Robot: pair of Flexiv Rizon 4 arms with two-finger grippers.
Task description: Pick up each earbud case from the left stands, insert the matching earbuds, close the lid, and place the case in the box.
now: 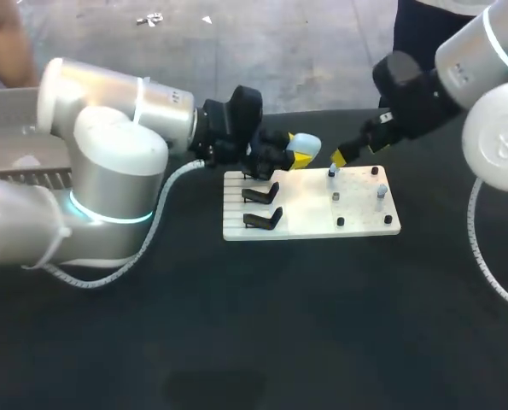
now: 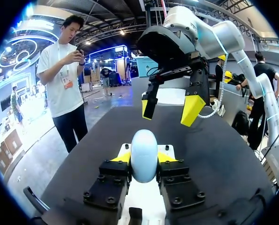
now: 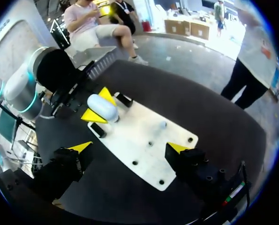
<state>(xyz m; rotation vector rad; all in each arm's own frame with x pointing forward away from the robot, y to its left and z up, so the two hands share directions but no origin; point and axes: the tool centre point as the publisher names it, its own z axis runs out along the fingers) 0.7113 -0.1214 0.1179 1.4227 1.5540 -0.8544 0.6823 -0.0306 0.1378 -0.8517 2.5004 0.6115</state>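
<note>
Black tabletop [image 1: 236,325] carries a white board [image 1: 305,213]. Right hand [image 3: 130,147] hangs spread wide over it. Left hand [image 2: 144,159] clamps the pale blue earbud case [image 1: 307,143] near the stands [image 1: 262,207]: judged light, rigid, slippery; grip broad sides.

place: exhibition hall | cues: lit booths [image 2: 104,56]; truss ceiling [image 2: 106,16]; badge-wearing visitors [image 2: 64,70]

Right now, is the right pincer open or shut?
The right pincer is open: its yellow fingertips stand wide apart over the white board, gripping nothing.
</note>
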